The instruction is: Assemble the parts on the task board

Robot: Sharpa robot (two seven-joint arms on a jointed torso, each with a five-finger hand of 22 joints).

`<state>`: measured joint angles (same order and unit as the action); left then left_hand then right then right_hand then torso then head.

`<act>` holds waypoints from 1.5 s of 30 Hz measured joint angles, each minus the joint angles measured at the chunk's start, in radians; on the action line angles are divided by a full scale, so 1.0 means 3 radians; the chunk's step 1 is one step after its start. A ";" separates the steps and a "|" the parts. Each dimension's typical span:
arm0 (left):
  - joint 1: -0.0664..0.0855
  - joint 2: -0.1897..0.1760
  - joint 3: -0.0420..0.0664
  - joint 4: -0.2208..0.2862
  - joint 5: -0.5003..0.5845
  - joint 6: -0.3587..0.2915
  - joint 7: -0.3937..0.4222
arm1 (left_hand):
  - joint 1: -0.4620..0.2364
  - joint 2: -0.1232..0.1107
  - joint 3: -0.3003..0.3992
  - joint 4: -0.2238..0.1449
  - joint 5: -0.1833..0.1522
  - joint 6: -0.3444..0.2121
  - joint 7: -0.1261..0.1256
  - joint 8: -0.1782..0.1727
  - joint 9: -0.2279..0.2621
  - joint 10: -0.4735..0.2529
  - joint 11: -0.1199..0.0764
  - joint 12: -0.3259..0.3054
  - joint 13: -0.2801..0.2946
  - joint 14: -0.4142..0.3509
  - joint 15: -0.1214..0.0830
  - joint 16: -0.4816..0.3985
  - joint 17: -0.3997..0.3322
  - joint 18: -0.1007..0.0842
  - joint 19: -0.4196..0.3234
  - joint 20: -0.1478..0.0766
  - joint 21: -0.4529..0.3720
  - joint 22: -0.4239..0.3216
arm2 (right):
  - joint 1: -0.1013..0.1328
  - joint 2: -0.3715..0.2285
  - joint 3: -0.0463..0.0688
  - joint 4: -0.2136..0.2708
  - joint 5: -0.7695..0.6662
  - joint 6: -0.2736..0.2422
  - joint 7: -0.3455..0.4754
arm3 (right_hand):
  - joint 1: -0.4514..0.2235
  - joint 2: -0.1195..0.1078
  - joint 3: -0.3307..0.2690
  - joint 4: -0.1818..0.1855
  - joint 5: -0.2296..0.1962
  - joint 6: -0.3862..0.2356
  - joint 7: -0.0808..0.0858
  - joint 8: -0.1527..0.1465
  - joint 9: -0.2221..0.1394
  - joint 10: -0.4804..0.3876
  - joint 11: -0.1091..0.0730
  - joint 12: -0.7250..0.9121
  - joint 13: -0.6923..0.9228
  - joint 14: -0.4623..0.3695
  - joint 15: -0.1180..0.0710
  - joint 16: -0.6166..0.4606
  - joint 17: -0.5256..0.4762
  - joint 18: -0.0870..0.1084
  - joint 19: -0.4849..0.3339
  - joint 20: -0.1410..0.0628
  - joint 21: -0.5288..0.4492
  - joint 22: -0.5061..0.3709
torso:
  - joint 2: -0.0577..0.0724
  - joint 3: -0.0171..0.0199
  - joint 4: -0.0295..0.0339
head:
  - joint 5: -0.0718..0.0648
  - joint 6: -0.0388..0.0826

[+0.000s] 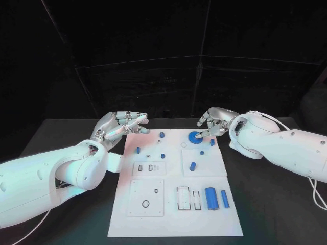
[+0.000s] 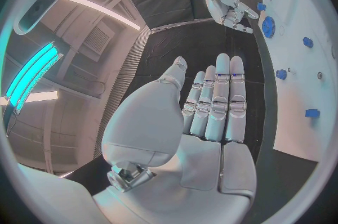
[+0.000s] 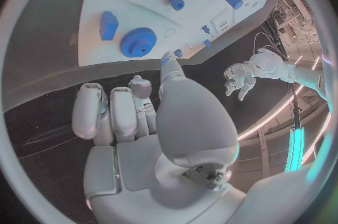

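Right hand (image 1: 213, 124) is hovering fingers-curled, holding nothing, by the blue gear (image 1: 195, 137), likely lining up a grasp; left hand (image 1: 121, 125) is waiting open-fingered, empty, off the task board (image 1: 134, 214).

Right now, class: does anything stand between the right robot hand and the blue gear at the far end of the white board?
Nothing visible does. The right robot hand hangs just beyond the blue gear, fingertips close by, with bare board around it.

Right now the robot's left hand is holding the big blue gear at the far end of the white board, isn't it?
Not quite: the left hand holds nothing, its fingers straight and empty in the left wrist view. The blue gear lies on the white board by the right hand, as the head view shows.
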<state>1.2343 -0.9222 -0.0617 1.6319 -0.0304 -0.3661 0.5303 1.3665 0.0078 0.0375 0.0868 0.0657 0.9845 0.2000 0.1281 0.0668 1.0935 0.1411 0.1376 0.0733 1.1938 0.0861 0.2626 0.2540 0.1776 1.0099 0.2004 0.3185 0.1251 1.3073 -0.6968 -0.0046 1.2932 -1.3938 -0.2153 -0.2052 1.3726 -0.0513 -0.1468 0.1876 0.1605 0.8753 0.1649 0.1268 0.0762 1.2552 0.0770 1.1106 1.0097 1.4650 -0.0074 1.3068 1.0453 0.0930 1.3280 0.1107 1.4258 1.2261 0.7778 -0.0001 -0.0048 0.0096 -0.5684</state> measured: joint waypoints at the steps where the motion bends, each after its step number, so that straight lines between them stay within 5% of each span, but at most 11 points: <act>1: 0.0000 0.0005 0.0000 -0.0005 0.0000 0.0001 0.0000 | 0.0000 0.0000 0.0000 0.0000 0.0000 0.0000 0.0000 0.0000 0.0000 0.0000 0.0000 0.0000 0.0000 0.0000 0.0000 0.0000 0.0000 0.0000 0.0000 0.0000 0.0000 0.0000 | 0.0000 0.0015 0.0000 -0.0017 0.0002 0.0017 -0.0004 | 0.0012 0.0012 -0.0004 0.0004 0.0000 -0.0014 0.0001 0.0001 0.0000 0.0023 0.0000 0.0056 0.0062 0.0000 0.0000 0.0000 0.0005 0.0000 0.0000 0.0000 0.0009 0.0004 | 0.0001 0.0001 0.0001 | -0.0001 -0.0002; 4: 0.0000 0.0015 -0.0001 -0.0019 0.0000 0.0005 0.0000 | 0.0000 0.0000 0.0000 0.0000 0.0000 0.0000 0.0000 0.0000 0.0000 0.0000 0.0000 0.0000 0.0000 0.0000 0.0000 0.0000 0.0000 0.0000 0.0000 0.0000 0.0000 0.0000 | 0.0000 0.0070 0.0000 -0.0068 0.0006 0.0066 -0.0009 | 0.0062 0.0060 -0.0023 -0.0015 0.0000 -0.0018 0.0006 0.0019 0.0000 0.0063 0.0005 0.0196 0.0213 0.0000 0.0000 0.0020 0.0019 -0.0054 0.0000 0.0000 0.0010 0.0015 | 0.0004 0.0001 0.0004 | -0.0004 -0.0009; 13: -0.0002 0.0025 -0.0002 -0.0044 0.0000 0.0013 -0.0002 | 0.0000 0.0000 0.0000 0.0000 0.0000 0.0000 0.0000 0.0000 0.0000 0.0000 0.0000 0.0000 0.0000 0.0000 0.0000 0.0000 0.0000 0.0000 0.0000 0.0000 0.0000 0.0000 | -0.0002 0.0162 0.0000 -0.0184 -0.0007 0.0136 -0.0002 | 0.0247 0.0162 -0.0011 -0.0109 0.0091 -0.0018 0.0006 0.0056 0.0000 0.0135 -0.0007 0.0406 0.0448 0.0000 0.0000 0.0087 0.0088 -0.0054 0.0048 0.0000 0.0048 0.0092 | 0.0002 -0.0006 0.0009 | -0.0003 -0.0020; 35: -0.0002 0.0034 -0.0002 -0.0064 0.0000 0.0026 -0.0005 | 0.0000 0.0000 0.0000 0.0000 0.0000 0.0000 0.0000 0.0000 0.0000 0.0000 0.0000 0.0000 0.0000 0.0000 0.0000 0.0000 0.0004 0.0000 0.0000 0.0000 0.0000 -0.0002 | -0.0022 0.0281 -0.0001 -0.0344 -0.0177 0.0398 -0.0001 | 0.0316 0.0177 -0.0018 -0.0186 0.0131 -0.0017 0.0005 0.0068 -0.0001 0.0211 -0.0013 0.0557 0.0643 0.0000 0.0000 0.0117 0.0126 -0.0053 0.0096 -0.0012 0.0072 0.0164 | -0.0001 -0.0007 0.0012 | -0.0015 -0.0050; 45: -0.0002 0.0034 -0.0002 -0.0069 0.0000 0.0030 -0.0007 | 0.0000 0.0000 0.0000 0.0000 0.0000 0.0000 0.0000 0.0000 0.0000 0.0000 0.0000 0.0000 0.0000 0.0000 0.0000 0.0000 0.0004 0.0000 0.0000 0.0000 0.0000 -0.0002 | -0.0018 0.0303 0.0004 -0.0387 -0.0198 0.0419 0.0004 | 0.0387 0.0248 0.0035 -0.0238 0.0120 -0.0018 0.0005 0.0090 -0.0003 0.0223 0.0000 0.0594 0.0681 0.0000 0.0001 0.0132 0.0135 -0.0052 0.0107 0.0000 0.0086 0.0184 | -0.0001 -0.0005 0.0012 | -0.0009 -0.0055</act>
<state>1.2339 -0.9120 -0.0624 1.6113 -0.0305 -0.3572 0.5283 1.3665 0.0078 0.0376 0.0868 0.0657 0.9845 0.2000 0.1281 0.0668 1.0935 0.1411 0.1376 0.0734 1.1938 0.0861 0.2626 0.2551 0.1776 1.0099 0.2004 0.3185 0.1245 1.3018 -0.6058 -0.0033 1.1772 -1.4533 -0.0897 -0.2040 1.4888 0.0232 -0.1363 0.1162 0.1966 0.8701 0.1665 0.1538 0.0753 1.3221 0.0770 1.2887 1.2139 1.4649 -0.0072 1.3465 1.0857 0.0773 1.3601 0.1107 1.4515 1.2814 0.7774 -0.0016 -0.0012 0.0068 -0.5848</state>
